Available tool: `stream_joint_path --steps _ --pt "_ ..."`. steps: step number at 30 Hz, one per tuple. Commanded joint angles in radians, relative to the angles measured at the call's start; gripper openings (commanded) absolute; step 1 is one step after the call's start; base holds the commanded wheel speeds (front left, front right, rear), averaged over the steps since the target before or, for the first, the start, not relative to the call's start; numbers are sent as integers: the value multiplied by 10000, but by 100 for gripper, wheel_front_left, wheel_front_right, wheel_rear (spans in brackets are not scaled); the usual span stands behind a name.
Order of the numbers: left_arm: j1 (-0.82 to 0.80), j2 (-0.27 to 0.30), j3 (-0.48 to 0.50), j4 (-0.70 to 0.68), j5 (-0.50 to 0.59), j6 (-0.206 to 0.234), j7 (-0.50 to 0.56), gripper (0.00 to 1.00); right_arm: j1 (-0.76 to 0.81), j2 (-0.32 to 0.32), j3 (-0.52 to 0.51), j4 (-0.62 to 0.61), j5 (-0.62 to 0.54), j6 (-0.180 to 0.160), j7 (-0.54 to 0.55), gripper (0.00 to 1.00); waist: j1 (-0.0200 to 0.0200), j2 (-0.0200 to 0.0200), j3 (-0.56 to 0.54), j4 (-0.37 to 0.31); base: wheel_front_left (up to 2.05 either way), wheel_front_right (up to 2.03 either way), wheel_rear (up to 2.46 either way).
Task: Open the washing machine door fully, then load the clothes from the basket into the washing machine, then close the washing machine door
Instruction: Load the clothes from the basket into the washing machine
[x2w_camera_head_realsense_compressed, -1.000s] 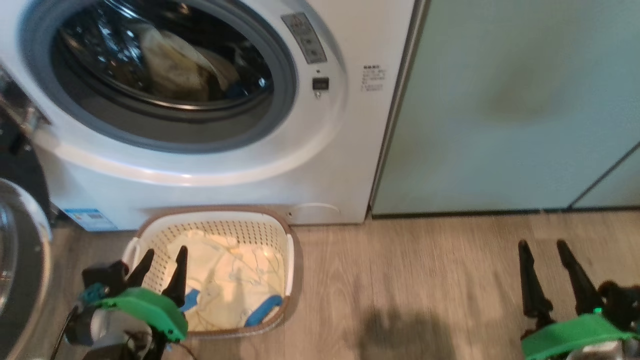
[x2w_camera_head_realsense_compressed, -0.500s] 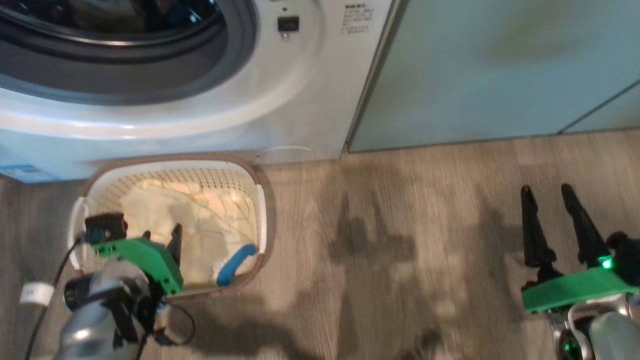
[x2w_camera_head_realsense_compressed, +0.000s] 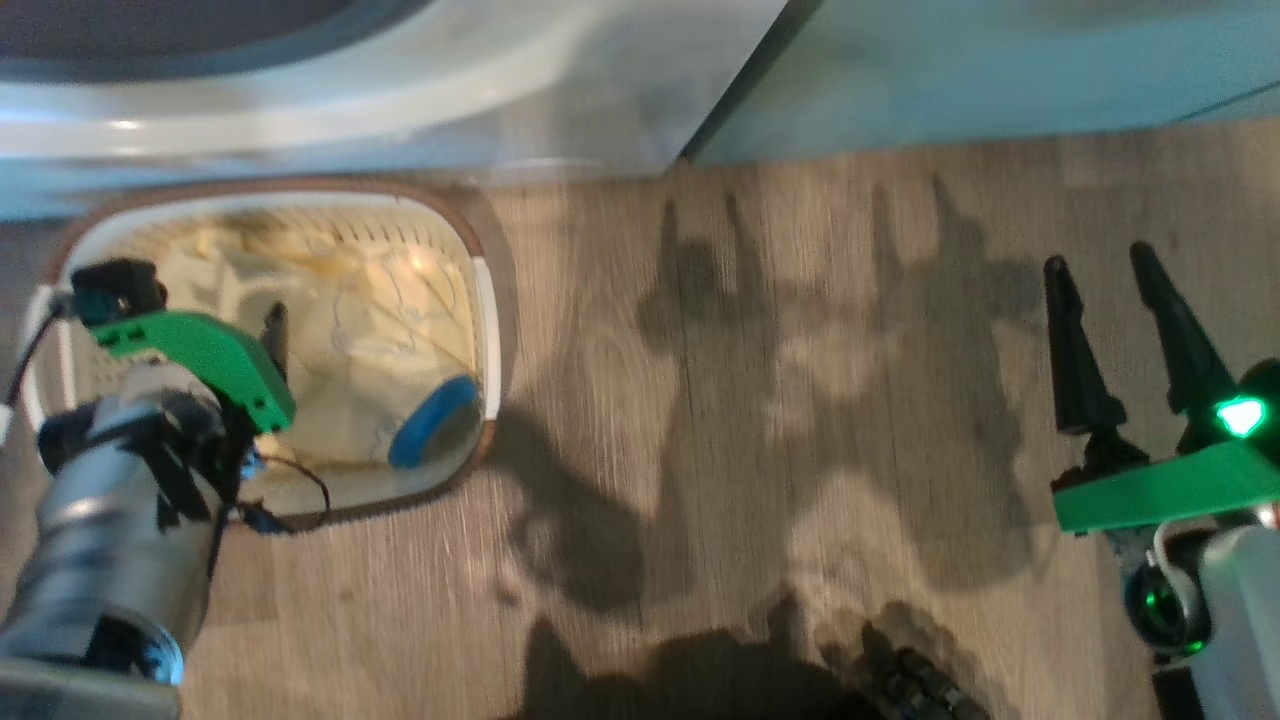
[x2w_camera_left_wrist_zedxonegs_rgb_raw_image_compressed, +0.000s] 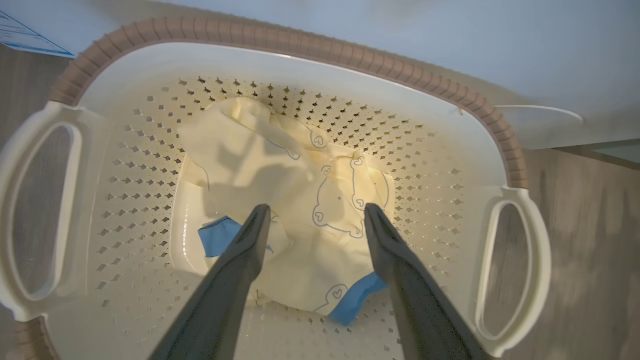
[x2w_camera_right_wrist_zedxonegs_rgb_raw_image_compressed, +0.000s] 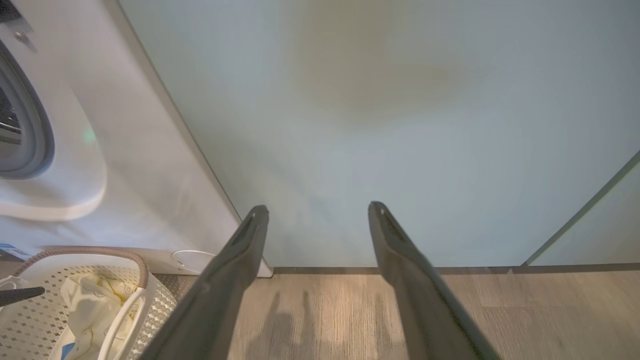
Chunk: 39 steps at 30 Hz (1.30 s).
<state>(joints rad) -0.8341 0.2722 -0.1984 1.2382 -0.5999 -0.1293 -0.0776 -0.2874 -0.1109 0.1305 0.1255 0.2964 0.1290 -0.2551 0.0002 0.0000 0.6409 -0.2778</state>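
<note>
The cream basket (x2w_camera_head_realsense_compressed: 492, 300) stands on the floor against the white washing machine (x2w_camera_head_realsense_compressed: 400, 110). Pale yellow clothes (x2w_camera_head_realsense_compressed: 370, 300) with blue trim lie in it. My left gripper (x2w_camera_head_realsense_compressed: 252, 322) hangs above the basket, partly hidden by its green mount. In the left wrist view the left gripper (x2w_camera_left_wrist_zedxonegs_rgb_raw_image_compressed: 316, 212) is open, its fingers spread well above the clothes (x2w_camera_left_wrist_zedxonegs_rgb_raw_image_compressed: 310, 200) inside the basket (x2w_camera_left_wrist_zedxonegs_rgb_raw_image_compressed: 300, 45). My right gripper (x2w_camera_head_realsense_compressed: 1095, 265) is open over bare floor at the right. The right gripper (x2w_camera_right_wrist_zedxonegs_rgb_raw_image_compressed: 317, 210) faces a teal cabinet. The washing machine door is out of view.
A pale teal cabinet door (x2w_camera_right_wrist_zedxonegs_rgb_raw_image_compressed: 375, 125) stands right of the washing machine (x2w_camera_right_wrist_zedxonegs_rgb_raw_image_compressed: 125, 150), whose grey seal (x2w_camera_right_wrist_zedxonegs_rgb_raw_image_compressed: 30, 130) shows at the left edge. The basket (x2w_camera_right_wrist_zedxonegs_rgb_raw_image_compressed: 100, 252) and clothes (x2w_camera_right_wrist_zedxonegs_rgb_raw_image_compressed: 90, 300) lie at lower left. Wood floor (x2w_camera_head_realsense_compressed: 760, 400) with shadows spreads between the arms.
The head camera has tilted down, so the drum has slid out of the picture. My left gripper has dropped toward the basket over the clothes. The right gripper stays open.
</note>
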Motion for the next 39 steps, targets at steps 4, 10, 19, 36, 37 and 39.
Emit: stream_joint_path --steps 4,10,19,36,37,39 --pt "-692 503 127 185 0 41 69 100 -180 -339 108 -427 -90 17 -67 100 -2 0 1274 212 0 0 0" --pt "-1419 396 6 347 58 132 -71 100 -319 -862 145 -581 -182 17 -67 100 -2 0 1878 597 0 0 0" --pt "-2074 121 -282 445 256 264 -746 100 -350 -1408 -145 -974 -282 17 -67 100 -2 0 2438 985 0 0 0" --pt "-2934 156 -1076 508 773 198 -609 100 -350 -1559 -336 -1289 -361 17 -67 100 -2 0 3482 1015 0 0 0" --pt "-2963 155 -1108 510 784 193 -582 100 -352 -1557 -345 -1308 -364 17 -67 100 -2 0 3542 1011 0 0 0" --pt "-3024 149 -1150 513 794 208 -564 100 -352 -1555 -354 -1342 -373 17 -67 100 -2 0 3655 1013 0 0 0"
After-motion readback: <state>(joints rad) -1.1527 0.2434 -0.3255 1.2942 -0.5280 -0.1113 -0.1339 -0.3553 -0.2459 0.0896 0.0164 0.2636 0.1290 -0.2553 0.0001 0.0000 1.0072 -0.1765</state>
